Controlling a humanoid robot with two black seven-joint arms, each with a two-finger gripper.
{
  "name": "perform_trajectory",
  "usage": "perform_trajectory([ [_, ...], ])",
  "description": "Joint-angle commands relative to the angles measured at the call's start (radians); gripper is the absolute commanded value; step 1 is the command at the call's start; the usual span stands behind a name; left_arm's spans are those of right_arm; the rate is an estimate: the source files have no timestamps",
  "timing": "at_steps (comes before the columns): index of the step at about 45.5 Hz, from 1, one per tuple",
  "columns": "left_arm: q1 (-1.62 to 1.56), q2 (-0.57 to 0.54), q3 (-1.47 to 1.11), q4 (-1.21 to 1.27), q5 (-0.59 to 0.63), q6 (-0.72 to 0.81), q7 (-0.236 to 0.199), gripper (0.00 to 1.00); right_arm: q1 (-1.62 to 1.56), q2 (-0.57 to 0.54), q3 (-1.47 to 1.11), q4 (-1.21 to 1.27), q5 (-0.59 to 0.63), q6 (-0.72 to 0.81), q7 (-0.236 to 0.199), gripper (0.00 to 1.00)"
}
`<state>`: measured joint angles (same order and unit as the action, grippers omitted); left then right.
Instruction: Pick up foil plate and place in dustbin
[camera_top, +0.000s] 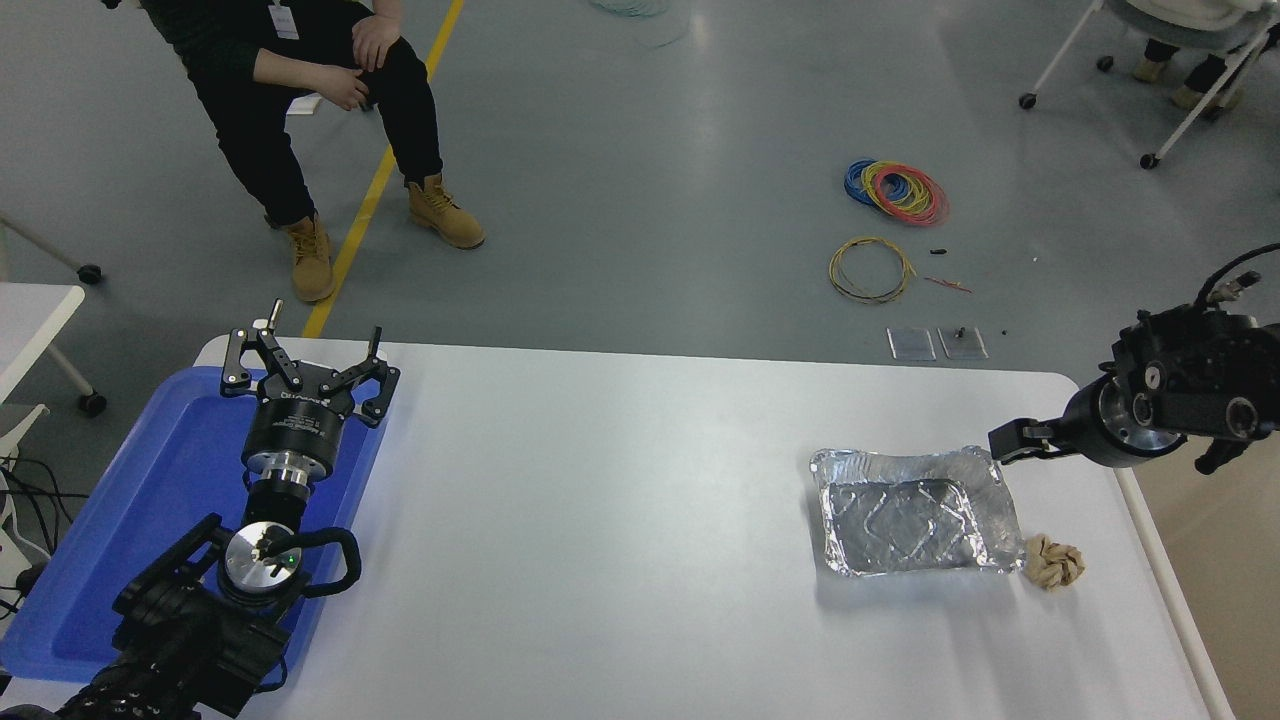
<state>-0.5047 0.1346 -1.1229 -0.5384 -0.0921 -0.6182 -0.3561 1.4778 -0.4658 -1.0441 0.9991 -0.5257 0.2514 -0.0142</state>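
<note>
While parked over the flat blue plastic tray (150, 500), left tool (305, 362) gapes, empty; right tool (1005, 440) sits beside the shiny silver foil plate (915, 510), opening unclear.

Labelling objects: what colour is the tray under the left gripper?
Blue tray, clearest in the head view.

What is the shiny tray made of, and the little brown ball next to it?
The foil plate looks like thin aluminium foil: mirror-shiny silver, with a crinkled rim and a pattern pressed into its bottom. The small ball seems to be crumpled paper: dull tan and full of folds, though it is too small to be sure.
</note>
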Motion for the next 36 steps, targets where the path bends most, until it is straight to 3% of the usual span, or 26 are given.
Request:
perform_trajectory([
  [1, 0.0, 0.0, 0.0, 0.0, 0.0, 0.0, 0.0, 1.0, -0.088, 0.002, 0.012, -0.042, -0.007, -0.073, 0.028, 0.99],
  [23, 0.0, 0.0, 0.0, 0.0, 0.0, 0.0, 0.0, 1.0, -0.208, 0.007, 0.081, -0.086, -0.059, -0.173, 0.08, 0.95],
  [36, 0.0, 0.0, 0.0, 0.0, 0.0, 0.0, 0.0, 1.0, -0.286, 0.047, 0.09, -0.142, -0.065, -0.23, 0.085, 0.9],
])
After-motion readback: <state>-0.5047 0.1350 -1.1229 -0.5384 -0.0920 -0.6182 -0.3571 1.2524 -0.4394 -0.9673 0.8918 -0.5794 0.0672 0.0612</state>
